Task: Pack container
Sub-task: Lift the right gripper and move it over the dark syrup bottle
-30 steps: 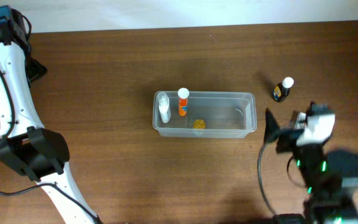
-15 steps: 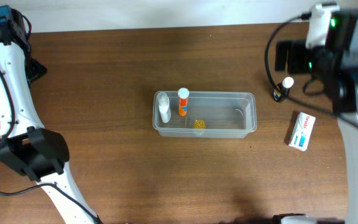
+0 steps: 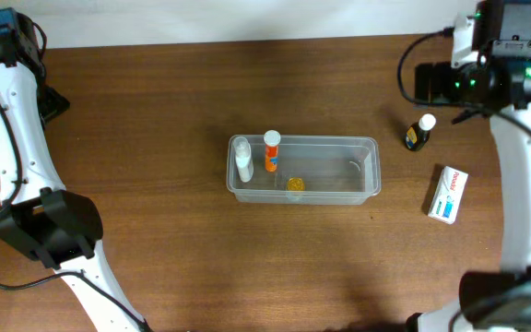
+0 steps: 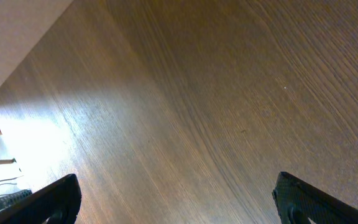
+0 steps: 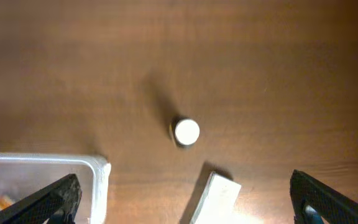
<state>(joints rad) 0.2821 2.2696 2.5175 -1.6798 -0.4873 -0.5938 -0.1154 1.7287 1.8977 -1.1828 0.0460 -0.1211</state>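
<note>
- The wooden table [image 3: 155, 111] carried everything. The container [image 3: 368, 168] lay lengthways at its middle.
- The left arm [image 3: 17, 148] stood at the far left edge, well apart from the work. The left claw [image 4: 179, 202] was spread wide over bare wood, holding and touching nothing.
- The right arm [image 3: 524, 166] reached to the far right corner. The right claw [image 5: 188, 200] hung high above the table, fingers spread wide, empty and touching nothing. The small dark bottle sat below it, a little to the far side.
- The container was a long clear tub. It already held a white bottle [image 3: 242, 159] and an orange bottle [image 3: 271, 150] upright at its left end, and a small yellow item [image 3: 294, 184] by the near wall. Its right half was free.
- The white-green box [image 3: 448, 195] lay flat to the right of the tub, near side, apart from it.
- The dark bottle [image 3: 419, 133], white-capped, stood upright just right of the tub's far corner. It was probably the next pick. Narrow and tall, it could tip if one finger reached it before the other. A descent off centre could also clip the box or the tub rim, both near it.
</note>
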